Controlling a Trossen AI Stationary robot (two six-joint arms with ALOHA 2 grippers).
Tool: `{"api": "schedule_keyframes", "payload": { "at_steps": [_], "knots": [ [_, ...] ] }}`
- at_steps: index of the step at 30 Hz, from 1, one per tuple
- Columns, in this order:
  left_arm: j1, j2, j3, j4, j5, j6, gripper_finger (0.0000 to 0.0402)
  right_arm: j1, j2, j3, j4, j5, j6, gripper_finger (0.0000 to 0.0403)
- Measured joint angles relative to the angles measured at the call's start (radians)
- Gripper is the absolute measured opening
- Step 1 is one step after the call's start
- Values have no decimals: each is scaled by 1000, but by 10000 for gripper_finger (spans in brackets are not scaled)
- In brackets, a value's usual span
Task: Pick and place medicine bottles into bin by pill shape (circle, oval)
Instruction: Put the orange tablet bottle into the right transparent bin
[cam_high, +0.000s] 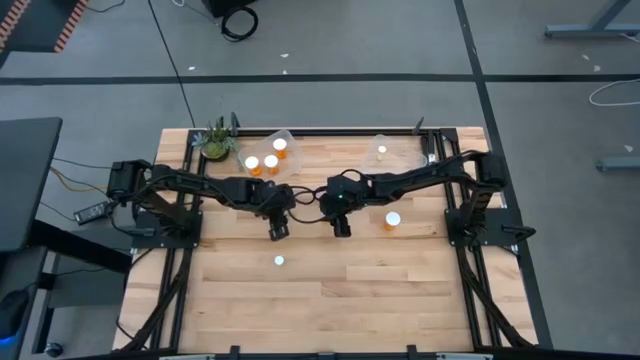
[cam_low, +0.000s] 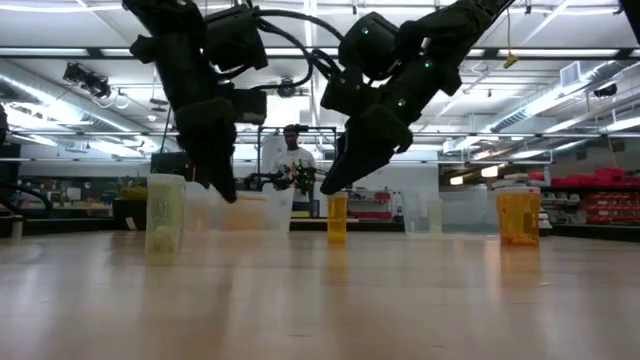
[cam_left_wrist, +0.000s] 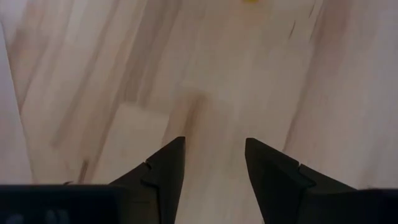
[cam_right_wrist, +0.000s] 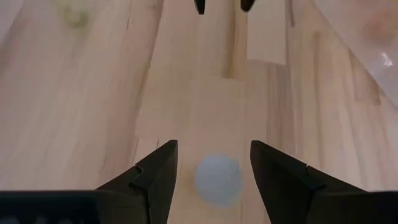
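Note:
A small orange bottle stands under my right gripper (cam_high: 342, 230). Its white cap (cam_right_wrist: 217, 179) shows blurred between the open fingers, with a gap on each side. In the low view this bottle (cam_low: 337, 218) stands below the fingertips (cam_low: 330, 185). Beside it, my left gripper (cam_high: 278, 232) hangs open over bare wood (cam_left_wrist: 214, 155). Another orange bottle (cam_high: 392, 221) stands on the table to the right. A tiny pale one (cam_high: 279, 261) stands nearer the front edge. Three bottles (cam_high: 268, 160) sit in the left clear bin (cam_high: 290, 132), one (cam_high: 381, 152) in the right clear bin (cam_high: 410, 150).
A small potted plant (cam_high: 215, 140) stands at the table's far left corner. Black frame rails (cam_high: 185, 230) run along the left and right sides. Open wood lies toward the near edge (cam_high: 330, 310). A person (cam_low: 292, 160) stands in the room beyond the table.

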Motion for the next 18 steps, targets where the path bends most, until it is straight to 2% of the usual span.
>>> {"api": "schedule_keyframes", "payload": {
  "at_steps": [6, 12, 18],
  "knots": [
    [-8, -3, 1, -130, 0, -15, 172, -3, 5, 0, -10, 0, -11, 209],
    [-16, -3, 1, -172, 0, -39, 172, -22, 10, 0, -30, 1, -13, 208],
    [-23, -3, 1, -226, 0, -38, 174, -21, 10, 0, -36, 1, -22, 179]
  ]
}}
